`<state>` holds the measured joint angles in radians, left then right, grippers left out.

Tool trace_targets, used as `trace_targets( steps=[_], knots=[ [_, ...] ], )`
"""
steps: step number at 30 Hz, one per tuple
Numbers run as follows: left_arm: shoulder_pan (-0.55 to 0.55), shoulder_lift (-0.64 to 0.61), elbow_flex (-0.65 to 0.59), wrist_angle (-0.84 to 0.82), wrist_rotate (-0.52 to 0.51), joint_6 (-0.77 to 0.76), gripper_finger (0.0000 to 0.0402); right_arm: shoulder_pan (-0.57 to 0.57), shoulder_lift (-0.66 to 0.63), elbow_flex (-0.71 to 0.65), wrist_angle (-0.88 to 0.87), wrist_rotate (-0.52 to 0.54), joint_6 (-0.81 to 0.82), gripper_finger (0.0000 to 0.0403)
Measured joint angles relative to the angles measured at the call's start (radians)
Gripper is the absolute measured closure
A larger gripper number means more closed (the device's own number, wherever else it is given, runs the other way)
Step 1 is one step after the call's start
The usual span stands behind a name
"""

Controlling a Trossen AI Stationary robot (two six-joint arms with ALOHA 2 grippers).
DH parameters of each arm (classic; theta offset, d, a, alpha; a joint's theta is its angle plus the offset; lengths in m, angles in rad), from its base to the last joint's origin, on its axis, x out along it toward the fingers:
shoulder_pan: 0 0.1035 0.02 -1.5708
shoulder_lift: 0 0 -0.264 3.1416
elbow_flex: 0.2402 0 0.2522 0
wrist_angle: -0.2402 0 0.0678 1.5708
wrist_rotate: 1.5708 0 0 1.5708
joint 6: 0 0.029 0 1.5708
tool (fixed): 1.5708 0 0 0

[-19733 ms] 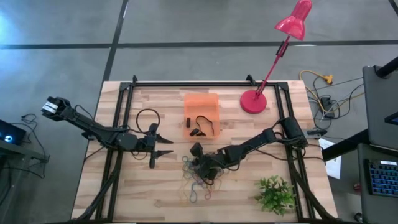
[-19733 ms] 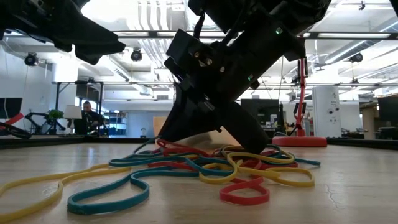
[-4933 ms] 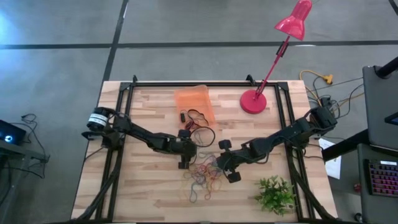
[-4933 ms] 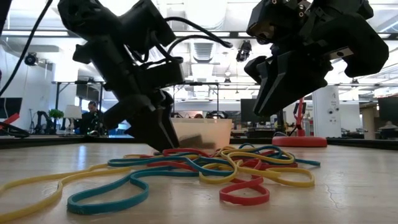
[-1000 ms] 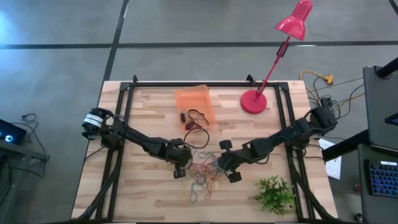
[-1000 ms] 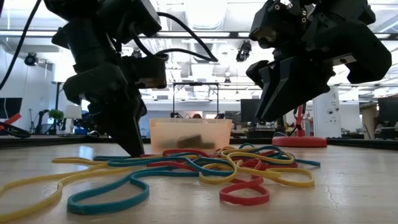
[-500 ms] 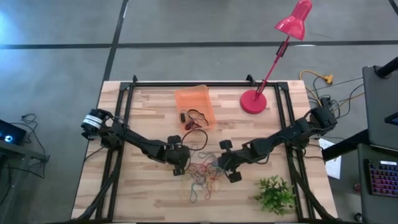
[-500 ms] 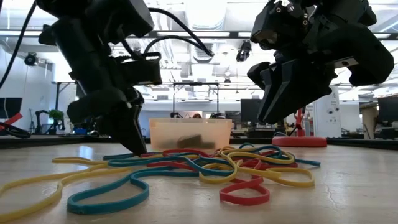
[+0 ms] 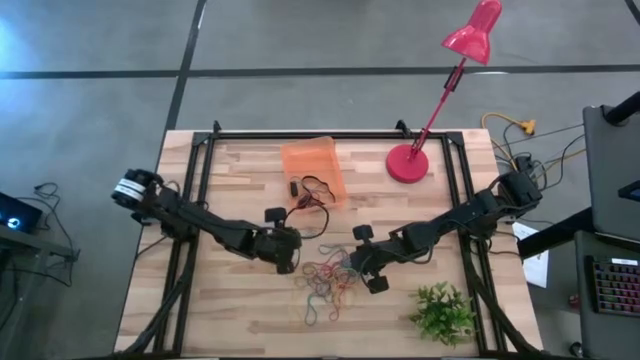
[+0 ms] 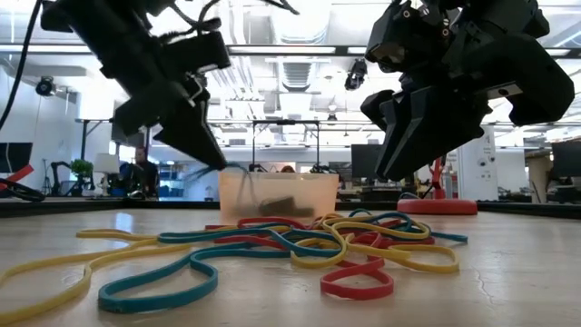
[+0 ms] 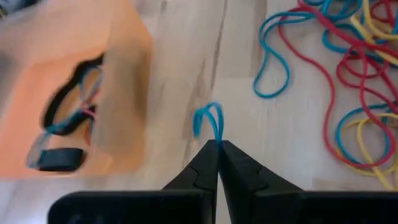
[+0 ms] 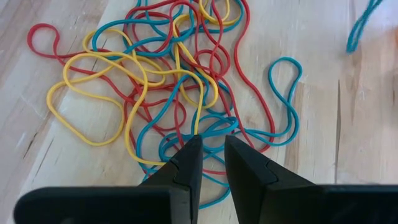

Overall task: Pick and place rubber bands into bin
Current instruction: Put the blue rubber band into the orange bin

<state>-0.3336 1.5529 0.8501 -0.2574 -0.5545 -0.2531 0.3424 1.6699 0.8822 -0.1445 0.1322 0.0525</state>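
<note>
Left hand (image 11: 217,144) pinches a blue band (image 11: 208,122); bin (image 11: 59,99) contents blurred.

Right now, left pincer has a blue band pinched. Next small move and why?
Probably carry it toward the bin and open over it. The left pincer is shut on a blue rubber band, lifted off the table, while the bin sits just beyond and already holds a few bands. The right pincer hovers over the pile, slightly open, so it can wait.
</note>
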Motion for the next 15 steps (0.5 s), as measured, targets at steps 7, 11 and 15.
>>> trace_targets(
  steps=[7, 11, 15],
  knots=[
    [0.001, -0.043, 0.022, 0.013, -0.105, 0.114, 0.0401, 0.0, 0.0, -0.002, 0.001, 0.0, 0.0, 0.0346],
    [0.012, -0.076, 0.039, 0.017, -0.183, 0.196, 0.0401, -0.001, 0.0, -0.003, 0.003, 0.0, 0.0, 0.0346],
    [0.063, -0.122, 0.037, 0.026, -0.211, 0.264, 0.0401, -0.001, 0.0, -0.003, 0.005, 0.001, -0.001, 0.0346]
  ],
)
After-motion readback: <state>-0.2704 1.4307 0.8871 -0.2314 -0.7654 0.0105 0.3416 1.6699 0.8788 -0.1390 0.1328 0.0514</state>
